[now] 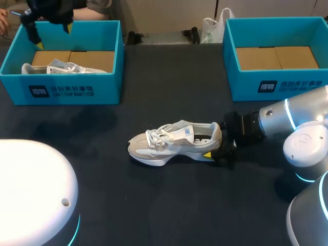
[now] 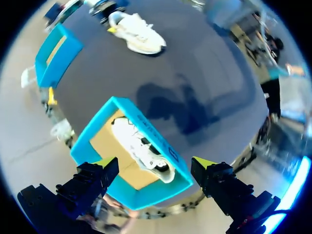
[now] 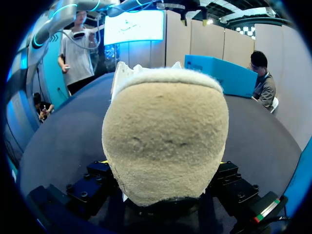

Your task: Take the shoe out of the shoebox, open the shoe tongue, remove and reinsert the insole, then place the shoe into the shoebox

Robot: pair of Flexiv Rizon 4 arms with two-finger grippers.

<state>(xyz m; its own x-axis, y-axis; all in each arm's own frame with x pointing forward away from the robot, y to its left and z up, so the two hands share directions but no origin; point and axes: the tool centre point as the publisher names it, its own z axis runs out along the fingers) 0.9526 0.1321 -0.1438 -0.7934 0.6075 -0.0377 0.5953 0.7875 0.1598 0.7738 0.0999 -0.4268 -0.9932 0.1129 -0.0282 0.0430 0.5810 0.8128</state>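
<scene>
A cream sneaker [image 1: 169,146] lies on its sole mid-table, toe toward my left. My right gripper [image 1: 215,143] is shut on its heel, one yellow tip showing at the near side. In the right wrist view the fuzzy heel [image 3: 165,131] fills the space between that gripper's [image 3: 163,163] fingers. My left gripper [image 1: 52,35] hangs open over the back of the left teal shoebox [image 1: 66,87], holding nothing. The left wrist view looks down past this gripper [image 2: 155,163] into that box [image 2: 139,119], where a second white shoe [image 2: 139,146] lies; it also shows in the head view [image 1: 64,68].
A second teal shoebox [image 1: 277,84] stands at the back right with only its cardboard floor showing. A white rounded robot part [image 1: 31,189] covers the near left corner. Dark tabletop [image 1: 169,77] stretches between the boxes.
</scene>
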